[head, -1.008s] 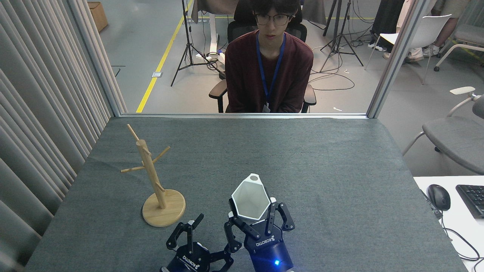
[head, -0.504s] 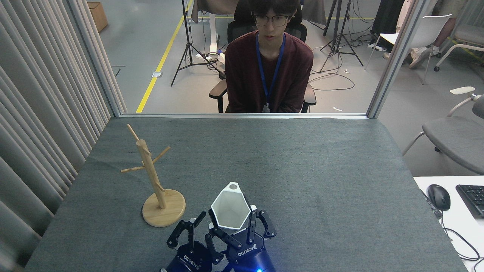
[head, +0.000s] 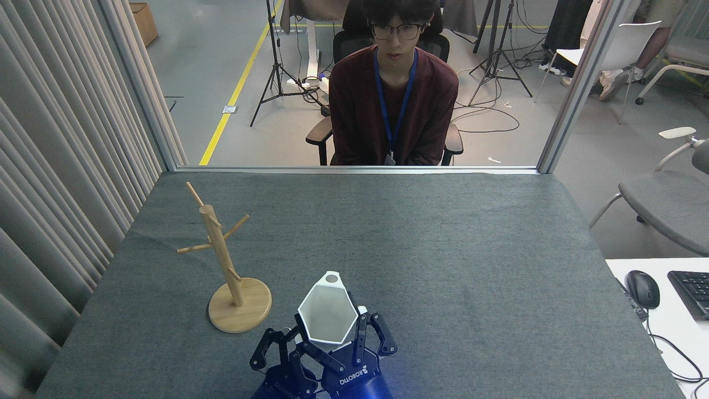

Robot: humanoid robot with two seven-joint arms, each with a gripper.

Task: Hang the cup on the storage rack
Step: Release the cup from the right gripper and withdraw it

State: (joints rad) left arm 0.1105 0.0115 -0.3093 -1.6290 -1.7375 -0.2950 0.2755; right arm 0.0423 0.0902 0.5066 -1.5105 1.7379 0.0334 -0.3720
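White and faceted, the cup sits clamped in the right gripper at the near edge of the table, its open mouth turned up toward the robot's head and its small rim tab with the round hole pointing away toward the far side. The dark fingers of that gripper close against the lower walls of the cup from both sides, and a blue glow shows on the gripper body beneath. Just to the left, partly tucked behind the right one, the left gripper has its fingers spread apart with nothing between them; one finger tip stands close by the cup's lower left edge, though whether it touches I cannot tell. The storage rack stands upright on its round disc base to the left of the cup and a little farther back, apart from both grippers, its thin pegs all bare. A grey felt-like cloth covers the table. Beyond the far edge a person in a dark red top with a blue lanyard sits in a chair facing the table. At the right, a mouse and the corner of a keyboard lie on a separate white desk.
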